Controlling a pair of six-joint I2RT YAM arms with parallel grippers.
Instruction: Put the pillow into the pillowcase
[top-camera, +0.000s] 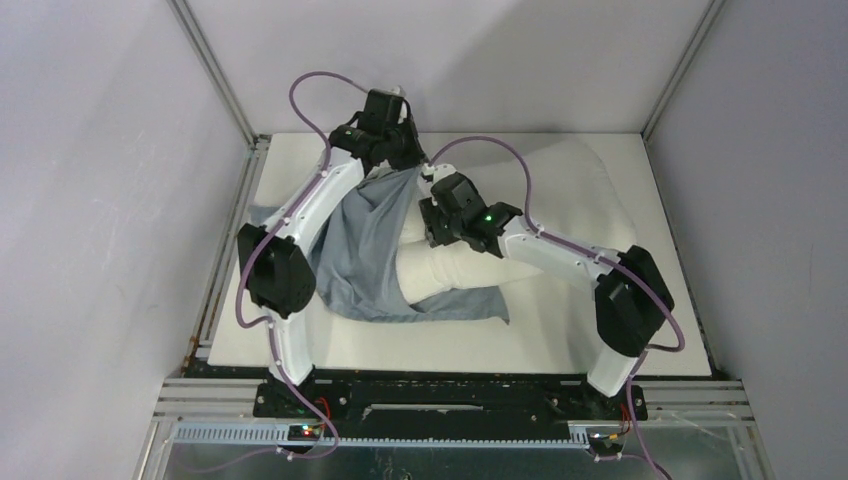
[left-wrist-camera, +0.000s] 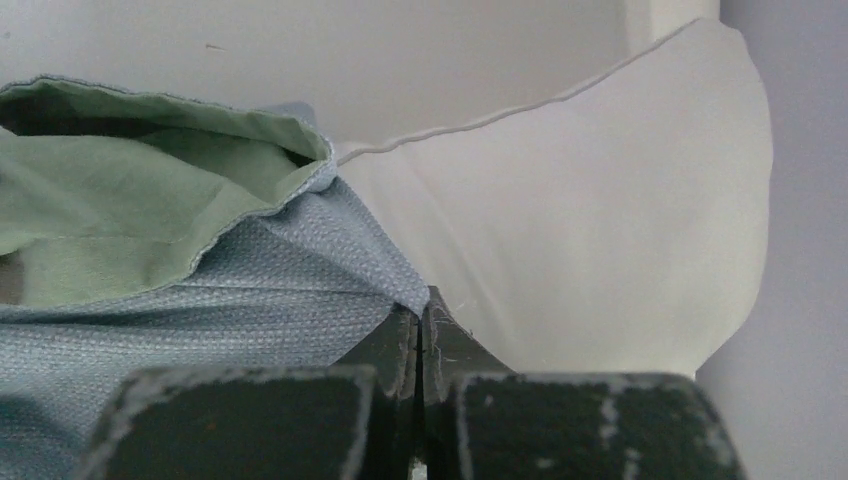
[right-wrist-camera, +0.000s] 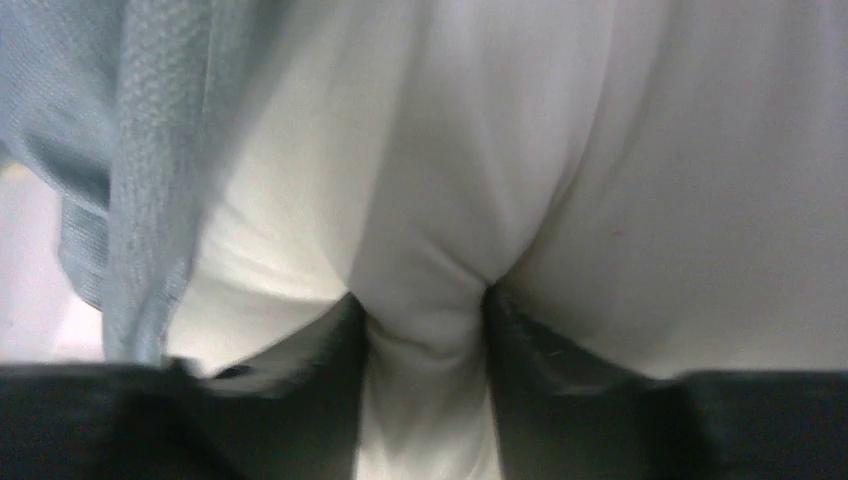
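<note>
Left gripper (left-wrist-camera: 422, 318) is clamped fully on the pillowcase (top-camera: 360, 250) hem, held raised at 12 o'clock over the table (top-camera: 560, 342). Right gripper (right-wrist-camera: 425, 330) is part-closed, pinching a fold of the pillow (top-camera: 575, 180). The pillow runs from centre toward 2 o'clock, with the pillowcase at its 9 o'clock.

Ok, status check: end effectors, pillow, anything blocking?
Left end effector shut on pillowcase edge, mouth lifted. Right end effector pinching a fold of pillow. Pillow's near end at the mouth, most of it outside. No obstruction seen.

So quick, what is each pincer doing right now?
Left pincer: closed, pinching the pillowcase edge.
Right pincer: part-closed around a fold of the pillow.
</note>
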